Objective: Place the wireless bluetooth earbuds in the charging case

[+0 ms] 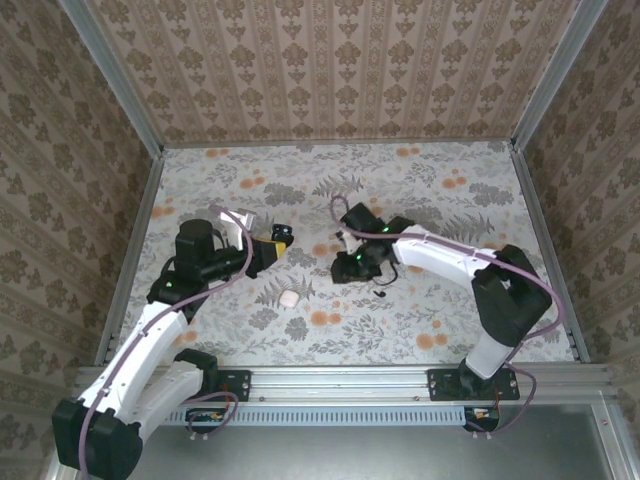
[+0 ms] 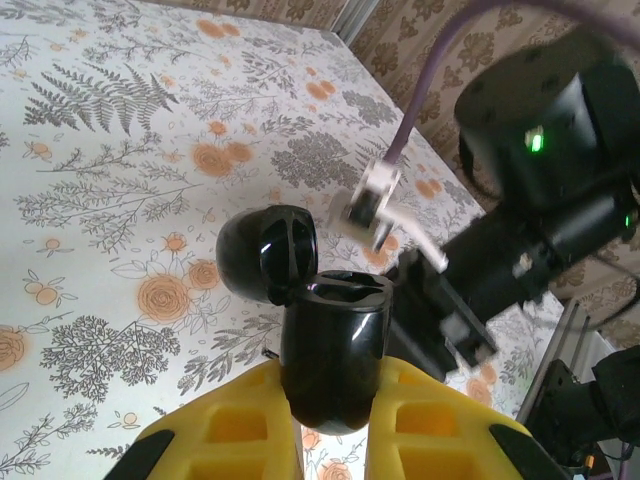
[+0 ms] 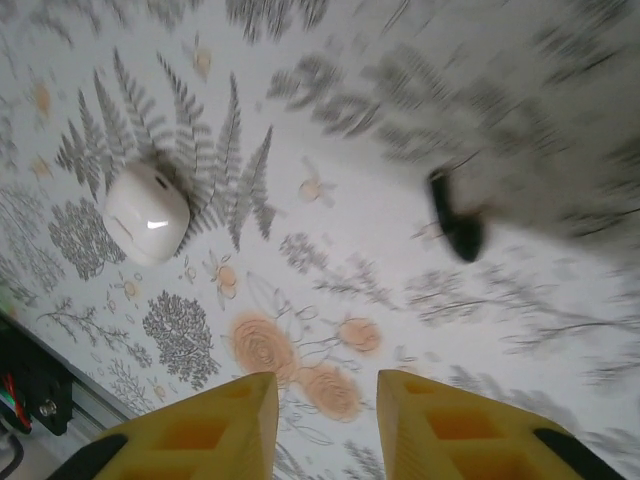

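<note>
The left gripper, just up-left of the white rounded-square plastic pebble, is clamped on the glossy black round charging case, whose lid is hinged open. Right of the pebble, the right gripper hovers parted and empty near a small black earbud, which is blurred and lies on the floral table.

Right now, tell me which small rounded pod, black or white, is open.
The black charging case, lid flipped back, held in the left gripper; the white pod lies closed on the table.
</note>
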Motion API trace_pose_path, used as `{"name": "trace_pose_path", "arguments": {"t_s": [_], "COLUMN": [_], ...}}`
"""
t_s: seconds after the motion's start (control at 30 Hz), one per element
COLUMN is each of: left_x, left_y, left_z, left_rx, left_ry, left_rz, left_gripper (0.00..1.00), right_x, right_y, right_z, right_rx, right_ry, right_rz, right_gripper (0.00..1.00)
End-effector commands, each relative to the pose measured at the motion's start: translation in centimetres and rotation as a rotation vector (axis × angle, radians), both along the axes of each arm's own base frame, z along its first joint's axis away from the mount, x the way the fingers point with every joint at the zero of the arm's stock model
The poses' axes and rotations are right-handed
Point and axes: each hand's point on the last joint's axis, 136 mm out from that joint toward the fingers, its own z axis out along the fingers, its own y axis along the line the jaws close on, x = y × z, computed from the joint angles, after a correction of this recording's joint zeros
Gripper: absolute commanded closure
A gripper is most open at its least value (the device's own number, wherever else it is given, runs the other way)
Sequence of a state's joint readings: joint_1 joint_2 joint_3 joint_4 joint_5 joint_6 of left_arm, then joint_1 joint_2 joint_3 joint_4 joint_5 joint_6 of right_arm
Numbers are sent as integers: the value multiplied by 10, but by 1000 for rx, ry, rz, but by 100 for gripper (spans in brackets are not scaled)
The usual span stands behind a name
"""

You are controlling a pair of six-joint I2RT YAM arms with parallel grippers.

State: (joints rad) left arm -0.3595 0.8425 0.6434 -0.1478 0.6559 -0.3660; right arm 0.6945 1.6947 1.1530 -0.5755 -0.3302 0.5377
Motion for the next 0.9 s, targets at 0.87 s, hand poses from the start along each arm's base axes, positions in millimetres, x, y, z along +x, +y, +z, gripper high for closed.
{"name": "trace_pose_path", "arguments": {"t_s": [0.87], "left_x": [-4], "left_y": [0], "left_z": [1], "left_rx": [-4], "left_ry": [-21], "left_rz": [-2], "left_gripper": [100], "right_x": [75], "right_y": [-45], "right_z": [-44], "right_rx": [-100], "right_ry": [52], "right_rz": [-171], "right_gripper": [79]}}
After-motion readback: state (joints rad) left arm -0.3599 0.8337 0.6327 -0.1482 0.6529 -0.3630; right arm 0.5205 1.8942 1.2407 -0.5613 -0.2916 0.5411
